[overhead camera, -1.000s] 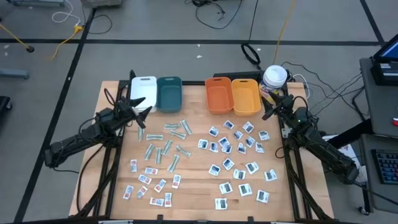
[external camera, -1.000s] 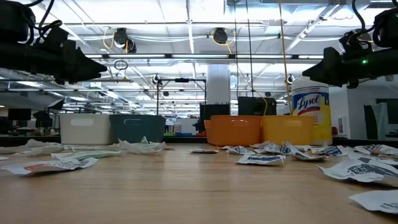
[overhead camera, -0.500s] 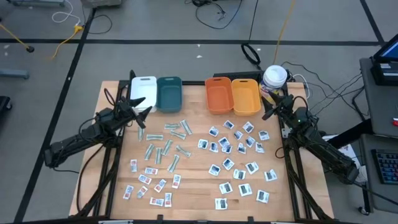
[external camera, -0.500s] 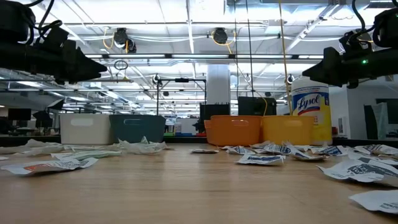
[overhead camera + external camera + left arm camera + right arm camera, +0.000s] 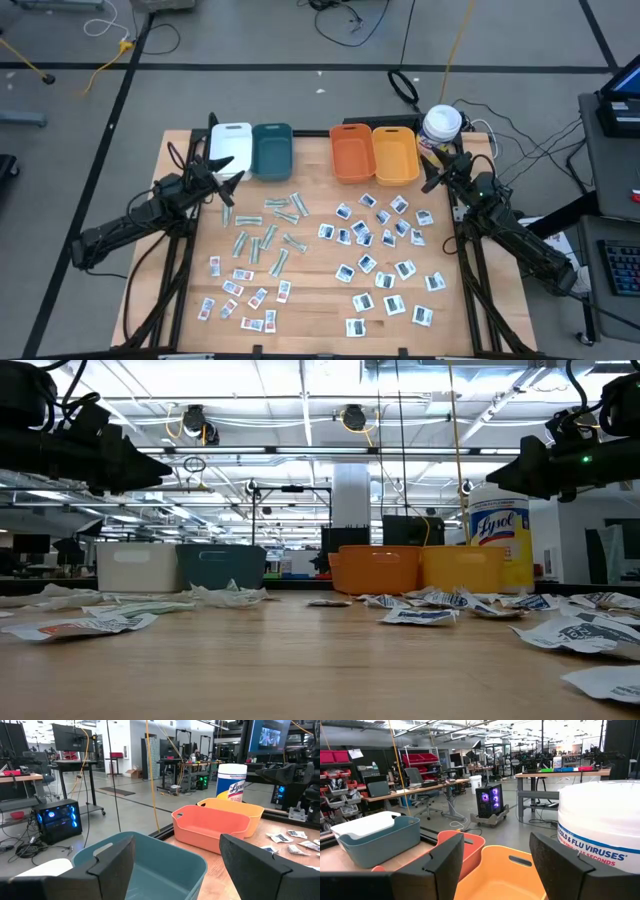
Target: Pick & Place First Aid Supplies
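The first aid supplies lie flat and scattered on the wooden table. Pale-green strips [image 5: 268, 232] are left of centre, small white packets with red print [image 5: 240, 290] near the front left, and white packets with blue print [image 5: 385, 235] on the right. My left gripper [image 5: 228, 172] hovers open over the table's left side, pointing level toward the teal bin [image 5: 150, 865]. My right gripper [image 5: 432, 178] hovers open at the far right, pointing level toward the yellow-orange bin [image 5: 500, 875]. Neither has anything between its fingers.
Along the far edge stand a white bin [image 5: 230, 150], a teal bin [image 5: 272, 150], an orange bin [image 5: 350, 155] and a yellow-orange bin [image 5: 395, 158]. A white canister with a yellow label [image 5: 441, 125] stands at the far right corner. Bare wood shows between the packet groups.
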Controlling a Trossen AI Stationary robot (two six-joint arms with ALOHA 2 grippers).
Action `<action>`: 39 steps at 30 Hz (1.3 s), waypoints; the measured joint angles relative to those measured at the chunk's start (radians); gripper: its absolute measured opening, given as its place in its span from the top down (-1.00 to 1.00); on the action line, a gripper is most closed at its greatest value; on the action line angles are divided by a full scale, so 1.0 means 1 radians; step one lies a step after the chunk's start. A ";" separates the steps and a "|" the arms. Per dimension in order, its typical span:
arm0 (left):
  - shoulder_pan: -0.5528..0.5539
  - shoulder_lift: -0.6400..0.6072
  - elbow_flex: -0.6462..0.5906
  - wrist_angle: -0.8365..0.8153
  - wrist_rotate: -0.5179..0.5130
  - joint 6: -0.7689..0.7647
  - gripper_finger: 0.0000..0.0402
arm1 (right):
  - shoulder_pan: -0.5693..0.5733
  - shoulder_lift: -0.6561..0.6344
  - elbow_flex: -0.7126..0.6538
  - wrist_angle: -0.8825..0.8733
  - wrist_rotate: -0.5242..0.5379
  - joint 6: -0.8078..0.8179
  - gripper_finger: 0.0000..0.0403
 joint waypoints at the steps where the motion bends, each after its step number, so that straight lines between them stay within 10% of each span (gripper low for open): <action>1: 0.000 0.000 0.000 0.000 0.000 0.000 -0.48 | 0.000 0.000 0.000 0.000 0.000 0.000 -0.10; 33: 0.000 0.000 0.000 0.000 0.000 0.000 -0.48 | 0.000 0.000 0.000 -0.006 -0.004 0.044 -0.10; 39: 0.000 0.000 0.000 0.000 0.000 0.000 -0.48 | 0.013 0.005 0.055 0.104 -0.132 -0.020 -0.10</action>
